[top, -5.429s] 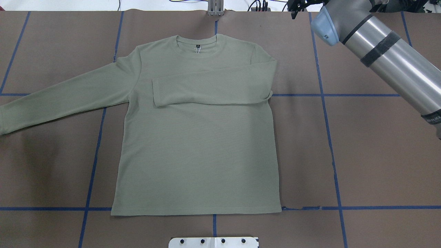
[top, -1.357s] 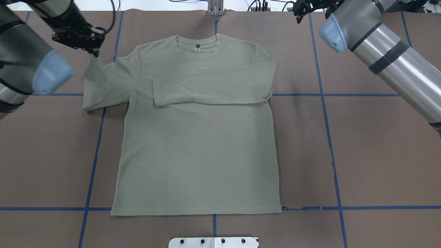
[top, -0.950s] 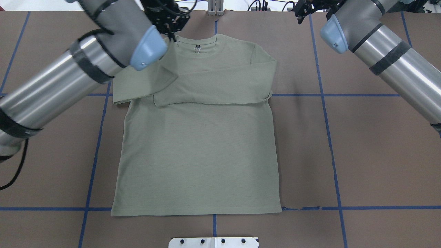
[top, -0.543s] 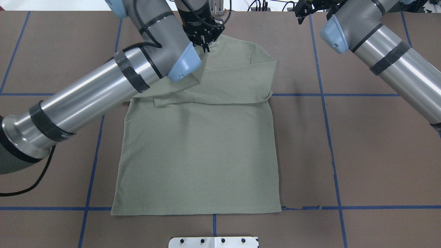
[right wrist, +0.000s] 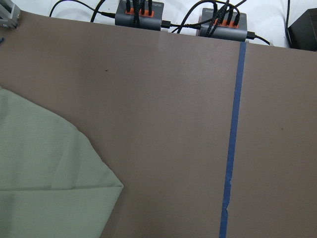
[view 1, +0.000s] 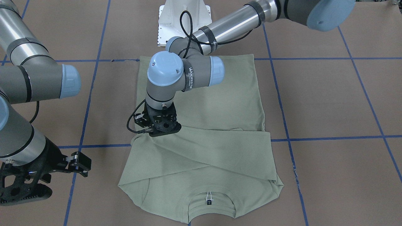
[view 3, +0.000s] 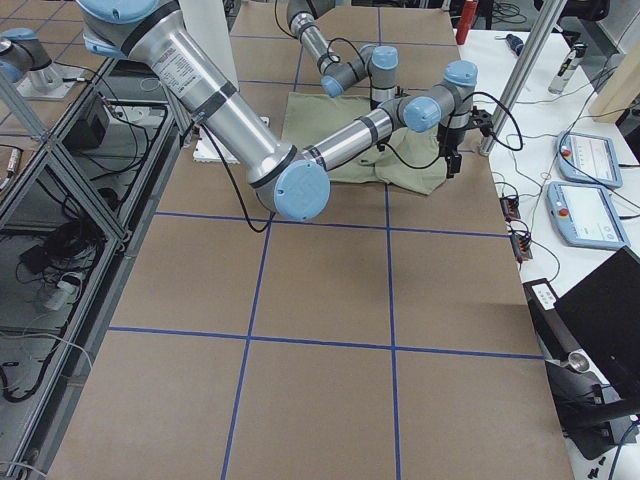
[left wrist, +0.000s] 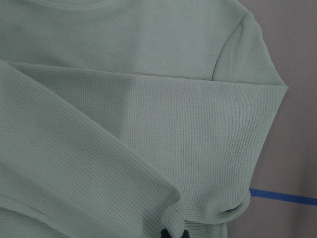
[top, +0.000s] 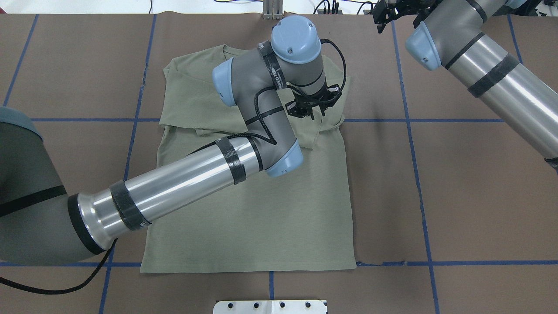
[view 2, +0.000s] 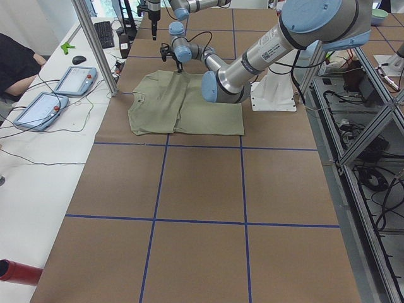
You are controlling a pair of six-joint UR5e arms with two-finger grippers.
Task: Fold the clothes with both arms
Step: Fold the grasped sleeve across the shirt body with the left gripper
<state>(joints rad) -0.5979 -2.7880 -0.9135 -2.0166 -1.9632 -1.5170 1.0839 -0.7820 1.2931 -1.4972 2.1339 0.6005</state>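
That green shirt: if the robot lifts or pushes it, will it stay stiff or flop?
Probably floppy: the sleeve pinched by the left gripper drapes and creases instead of staying straight. Likely light, as one small pinch holds that sleeve. Pushed, the shirt would probably bunch rather than slide; its knit looks textured, not slick.

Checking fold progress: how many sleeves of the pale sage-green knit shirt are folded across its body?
2 (robot's sides). The right sleeve lies flat across the chest; the left sleeve crosses over it, cuff in the black left gripper.
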